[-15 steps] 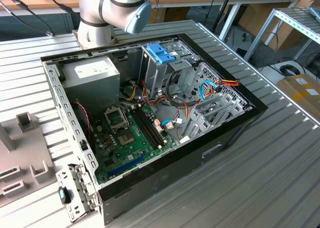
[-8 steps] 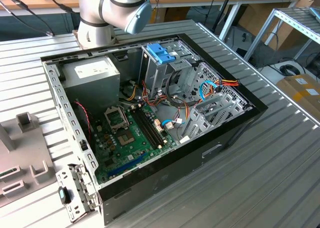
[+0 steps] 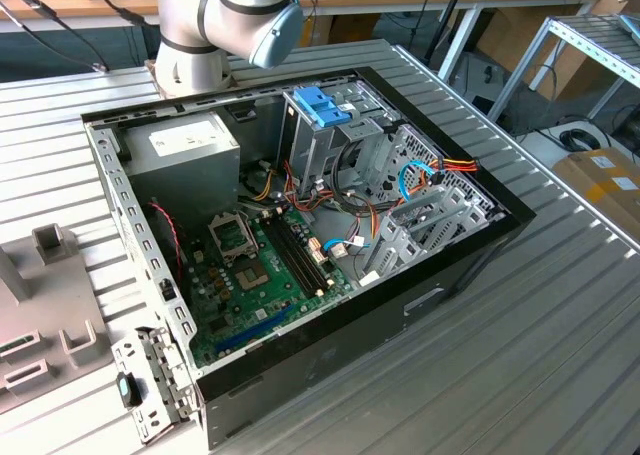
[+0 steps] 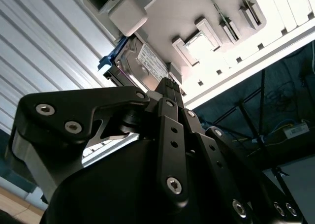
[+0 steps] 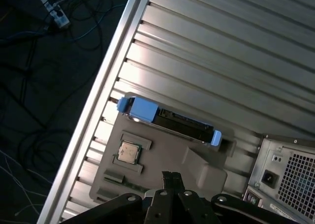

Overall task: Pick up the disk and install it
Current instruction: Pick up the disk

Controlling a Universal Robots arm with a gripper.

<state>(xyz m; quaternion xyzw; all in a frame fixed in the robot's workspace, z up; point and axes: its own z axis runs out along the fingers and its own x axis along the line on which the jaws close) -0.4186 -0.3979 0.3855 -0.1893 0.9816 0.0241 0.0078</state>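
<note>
At the exterior view's left, a grey fixture tray [image 3: 45, 315] lies on the slatted metal table [image 3: 500, 355], just beside the open computer case [image 3: 330, 347]. Inside the case, going rightward, sit a grey metal box [image 3: 185, 155] with a white sticker, the green motherboard [image 3: 260, 275], then a metal cage [image 3: 335, 150] topped by a blue handle [image 3: 322, 105], with coloured cables [image 3: 445, 165] beyond it. The arm's base [image 3: 190, 35] rises behind the case.

In both wrist views the disk [image 5: 172, 119] stands on its long edge in a slot of the grey tray, its blue carrier frame showing at both ends. A square processor chip [image 5: 129, 152] lies in a pocket of the same tray nearby. The pincer [image 5: 171, 176] points toward the tray, clear of the disk and touching nothing, its tips drawn together with nothing between them.
</note>
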